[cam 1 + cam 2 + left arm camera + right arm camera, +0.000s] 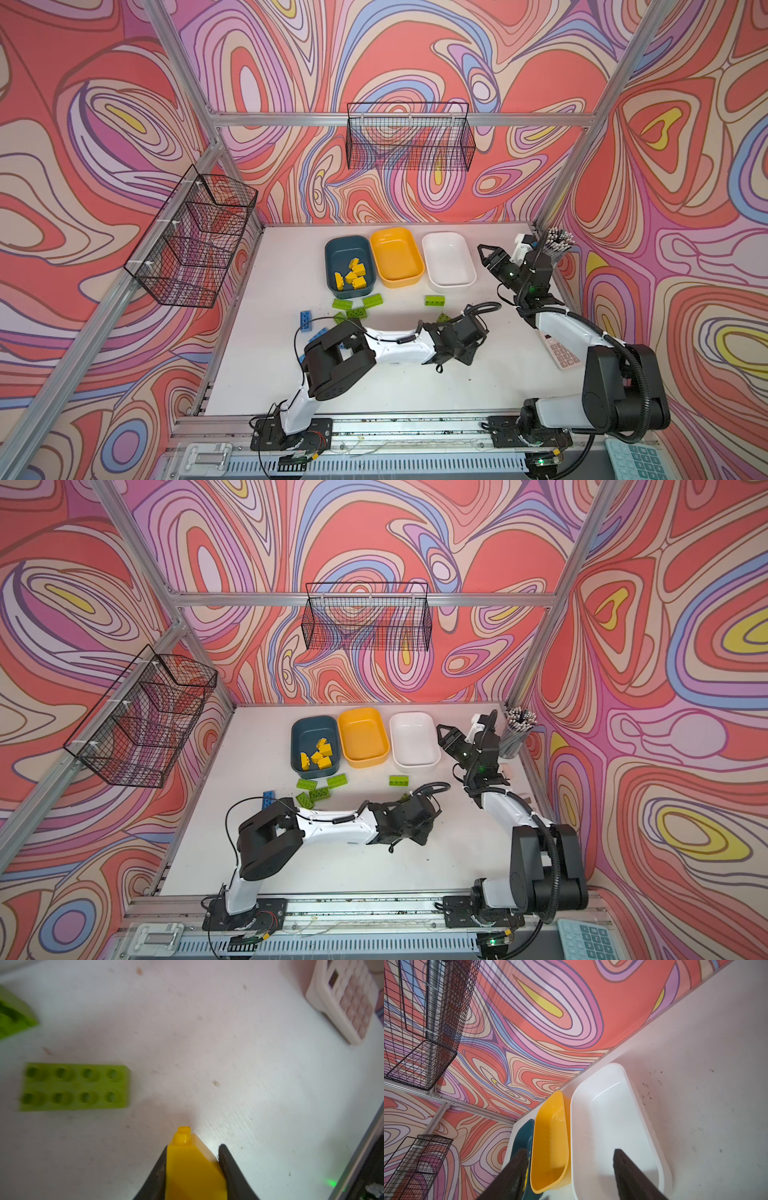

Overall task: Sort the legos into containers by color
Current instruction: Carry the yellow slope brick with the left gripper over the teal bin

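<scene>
In a top view, your right gripper (pixel 485 254) hangs beside the white tub (pixel 449 259). Left wrist view: your left gripper (pixel 193 1147) pinches a yellow lego (pixel 193 1169) by its flat sides; it should feel light, hard, slippery. Right wrist view: the right gripper gapes wide, empty.

A yellow wedge lego (pixel 193 1172) sits clamped in the left pincer (pixel 193 1146), stud forward. Beside that pincer a lime green brick (pixel 74 1086) lies flat, studs up. Ahead of the right pincer (pixel 569 1151) stand the white tub (pixel 602 1115), yellow-orange tub (pixel 550 1136) and teal tub (pixel 523 1136), the teal holding yellow legos (pixel 358 282).
</scene>
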{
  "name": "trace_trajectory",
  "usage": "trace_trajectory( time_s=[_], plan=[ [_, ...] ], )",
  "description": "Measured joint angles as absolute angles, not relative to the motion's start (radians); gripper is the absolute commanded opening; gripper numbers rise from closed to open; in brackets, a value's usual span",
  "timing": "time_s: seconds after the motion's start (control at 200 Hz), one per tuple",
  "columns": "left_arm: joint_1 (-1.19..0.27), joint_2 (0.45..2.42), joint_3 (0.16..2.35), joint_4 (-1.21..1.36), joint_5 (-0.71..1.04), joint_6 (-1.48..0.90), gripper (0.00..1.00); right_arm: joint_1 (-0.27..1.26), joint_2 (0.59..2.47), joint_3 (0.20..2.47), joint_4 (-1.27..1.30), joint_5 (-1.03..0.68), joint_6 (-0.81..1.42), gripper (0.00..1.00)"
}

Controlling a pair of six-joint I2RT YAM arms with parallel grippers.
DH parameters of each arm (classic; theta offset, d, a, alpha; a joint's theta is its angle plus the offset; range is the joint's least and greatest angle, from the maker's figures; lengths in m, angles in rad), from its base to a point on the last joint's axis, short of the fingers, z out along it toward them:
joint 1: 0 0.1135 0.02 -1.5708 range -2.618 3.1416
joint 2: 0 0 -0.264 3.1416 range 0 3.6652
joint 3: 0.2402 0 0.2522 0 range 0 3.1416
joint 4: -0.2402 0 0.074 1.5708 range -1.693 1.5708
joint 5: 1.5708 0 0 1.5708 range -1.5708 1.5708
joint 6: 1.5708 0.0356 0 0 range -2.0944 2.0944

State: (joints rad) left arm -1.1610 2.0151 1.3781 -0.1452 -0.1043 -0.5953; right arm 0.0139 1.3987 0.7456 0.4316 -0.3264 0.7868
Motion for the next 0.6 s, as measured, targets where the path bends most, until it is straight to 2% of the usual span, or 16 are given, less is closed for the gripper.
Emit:
trace_trajectory(
  time_s=[0.245, 0.601],
  plan=[
    [-1.018, 1.772, 1.266, -0.15, -0.172, -0.543, 0.36, 0.014, 1.399, 0.746, 0.442, -0.336, 0.791, 0.69],
    [-0.607, 1.556, 1.185, -0.224, -0.195, -0.482, 0.37, 0.014, 1.413, 0.734, 0.479, -0.356, 0.809, 0.7]
  ],
)
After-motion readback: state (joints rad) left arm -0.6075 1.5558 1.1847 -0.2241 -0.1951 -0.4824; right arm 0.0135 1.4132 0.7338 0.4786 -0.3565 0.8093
